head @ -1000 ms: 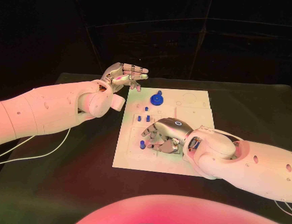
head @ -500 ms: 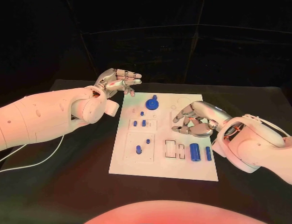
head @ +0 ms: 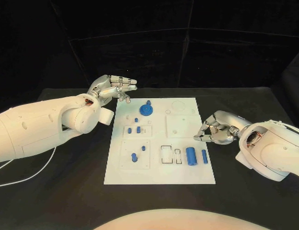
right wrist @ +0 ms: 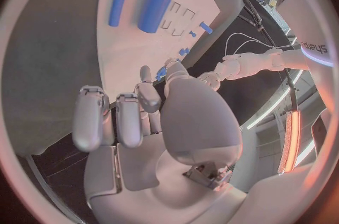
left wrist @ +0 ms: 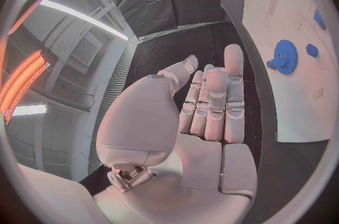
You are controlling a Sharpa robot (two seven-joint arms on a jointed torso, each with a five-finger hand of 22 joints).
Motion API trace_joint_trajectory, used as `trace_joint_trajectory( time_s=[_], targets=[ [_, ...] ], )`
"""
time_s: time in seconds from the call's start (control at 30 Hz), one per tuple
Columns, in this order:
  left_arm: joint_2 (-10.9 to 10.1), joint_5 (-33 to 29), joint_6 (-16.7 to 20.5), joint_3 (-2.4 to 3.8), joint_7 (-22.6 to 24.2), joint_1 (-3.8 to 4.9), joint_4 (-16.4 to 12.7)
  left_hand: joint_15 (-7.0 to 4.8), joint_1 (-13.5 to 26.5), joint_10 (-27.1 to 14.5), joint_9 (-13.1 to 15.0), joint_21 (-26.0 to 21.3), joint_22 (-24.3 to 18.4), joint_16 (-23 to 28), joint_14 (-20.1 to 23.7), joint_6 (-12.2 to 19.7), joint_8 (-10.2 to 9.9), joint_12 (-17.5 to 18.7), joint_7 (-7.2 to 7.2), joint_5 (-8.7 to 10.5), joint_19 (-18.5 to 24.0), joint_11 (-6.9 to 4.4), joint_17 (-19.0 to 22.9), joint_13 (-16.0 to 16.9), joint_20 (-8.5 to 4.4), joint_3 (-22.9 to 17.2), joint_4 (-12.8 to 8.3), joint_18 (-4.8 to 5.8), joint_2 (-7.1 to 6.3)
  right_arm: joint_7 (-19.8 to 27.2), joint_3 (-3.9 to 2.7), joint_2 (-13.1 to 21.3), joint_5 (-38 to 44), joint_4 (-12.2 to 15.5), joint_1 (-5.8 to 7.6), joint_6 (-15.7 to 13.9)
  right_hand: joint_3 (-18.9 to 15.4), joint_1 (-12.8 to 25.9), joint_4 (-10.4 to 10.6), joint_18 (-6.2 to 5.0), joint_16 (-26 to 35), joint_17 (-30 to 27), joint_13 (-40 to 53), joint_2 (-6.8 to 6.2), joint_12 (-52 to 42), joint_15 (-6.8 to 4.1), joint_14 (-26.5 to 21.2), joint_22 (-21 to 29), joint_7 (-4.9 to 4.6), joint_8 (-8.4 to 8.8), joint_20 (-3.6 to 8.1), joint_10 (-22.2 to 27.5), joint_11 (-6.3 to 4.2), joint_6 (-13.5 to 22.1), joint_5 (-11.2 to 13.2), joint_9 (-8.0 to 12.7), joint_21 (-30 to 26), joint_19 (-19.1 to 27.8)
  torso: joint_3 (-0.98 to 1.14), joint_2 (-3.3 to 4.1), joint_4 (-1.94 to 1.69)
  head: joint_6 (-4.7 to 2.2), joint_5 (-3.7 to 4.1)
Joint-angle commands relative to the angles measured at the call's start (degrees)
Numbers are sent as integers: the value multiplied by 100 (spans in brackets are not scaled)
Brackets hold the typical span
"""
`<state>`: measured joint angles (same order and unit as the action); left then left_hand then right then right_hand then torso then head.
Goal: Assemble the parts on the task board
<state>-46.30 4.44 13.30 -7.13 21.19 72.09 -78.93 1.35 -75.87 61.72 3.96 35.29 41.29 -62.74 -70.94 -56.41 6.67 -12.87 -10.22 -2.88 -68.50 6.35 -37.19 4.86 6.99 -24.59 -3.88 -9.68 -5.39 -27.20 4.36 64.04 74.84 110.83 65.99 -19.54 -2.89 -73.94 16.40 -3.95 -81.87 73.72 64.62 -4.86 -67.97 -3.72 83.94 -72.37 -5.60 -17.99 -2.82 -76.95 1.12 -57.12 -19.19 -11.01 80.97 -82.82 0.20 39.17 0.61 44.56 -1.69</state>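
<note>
The white task board (head: 160, 167) lies flat in the middle of the black table (head: 66, 191). A blue gear (head: 146, 109) sits near the board's far end. Two blue cylinders (head: 191, 155), one thick and one thin, lie side by side near the right edge, with small blue pegs (head: 133, 156) set toward the left side. The left hand (head: 113, 87) hovers off the board's far left corner, fingers loosely curled and holding nothing. The right hand (head: 217, 130) hovers just beside the board's right edge, fingers curled inward, empty.
</note>
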Motion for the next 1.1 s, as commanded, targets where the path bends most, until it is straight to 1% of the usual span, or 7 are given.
trace_joint_trajectory(
  time_s=[0.03,0.13,0.3,0.6,0.77,0.97,1.1],
  targets=[
    [-13,-19,-23,4,19,13,-35,7,16,-27,0,-37,-9,23,46,5,18,-25,-26,-14,42,5,6,5,1,34,-13,-77,25,-590,8,43,374,68,-40,359,-149,164,19,42,-25,21,67,12,-51,43,326,-17,11,-71,0,6,-25,77,25,-52,24,-51,6,-8,31,9,34],
    [-18,-19,-24,4,20,13,-46,7,16,-27,0,-37,-9,23,46,5,18,-25,-26,-14,42,5,6,5,1,34,-13,-77,25,-694,13,43,469,93,-103,424,-302,329,28,44,-33,34,126,32,-72,43,326,-29,19,-134,-2,7,-28,113,119,-105,30,-52,2,-5,6,8,72],
    [-24,-19,-27,4,21,12,-59,7,16,-27,0,-37,-9,23,46,5,18,-25,-26,-14,42,5,6,5,1,34,-13,-77,25,-774,17,-29,596,100,-221,477,-481,477,30,46,-51,67,221,47,-113,38,329,-47,29,-223,-1,-11,-35,158,318,-181,38,-55,0,1,-5,11,101],
    [-33,-19,-41,3,4,12,-54,7,16,-27,0,-37,-9,23,46,5,18,-25,-26,-14,42,5,6,5,1,34,-13,-77,25,-796,20,-265,747,40,-407,630,-498,478,26,50,-59,83,223,55,-107,38,331,-65,30,-238,-1,-7,-36,166,315,-194,47,-61,-4,3,-5,39,98],
    [-31,-19,-66,3,-18,11,-37,7,17,-26,1,-40,-11,21,48,1,23,-33,-25,-14,42,3,9,7,3,39,-10,-78,33,-801,20,-366,764,-45,-455,707,-503,476,24,50,-67,100,192,54,-76,38,334,-64,30,-240,-1,13,-35,171,312,-196,46,-60,-9,4,2,32,94],
    [-29,-19,-82,3,-28,11,-26,7,17,-26,1,-40,-11,21,48,1,23,-33,-25,-14,42,3,9,7,3,39,-10,-78,33,-807,20,-462,771,-117,-494,761,-507,472,23,51,-74,115,188,55,-69,38,336,-70,29,-242,0,19,-34,177,309,-199,49,-62,-2,0,-21,52,97],
    [-30,-19,-85,3,-29,11,-20,7,17,-26,1,-40,-11,21,48,1,23,-33,-25,-14,42,3,9,7,3,39,-10,-78,33,-817,20,-530,827,-161,-543,787,-509,470,22,52,-78,122,186,56,-65,38,337,-75,28,-243,0,21,-34,181,307,-200,52,-63,-7,3,-8,53,71]
  ],
)
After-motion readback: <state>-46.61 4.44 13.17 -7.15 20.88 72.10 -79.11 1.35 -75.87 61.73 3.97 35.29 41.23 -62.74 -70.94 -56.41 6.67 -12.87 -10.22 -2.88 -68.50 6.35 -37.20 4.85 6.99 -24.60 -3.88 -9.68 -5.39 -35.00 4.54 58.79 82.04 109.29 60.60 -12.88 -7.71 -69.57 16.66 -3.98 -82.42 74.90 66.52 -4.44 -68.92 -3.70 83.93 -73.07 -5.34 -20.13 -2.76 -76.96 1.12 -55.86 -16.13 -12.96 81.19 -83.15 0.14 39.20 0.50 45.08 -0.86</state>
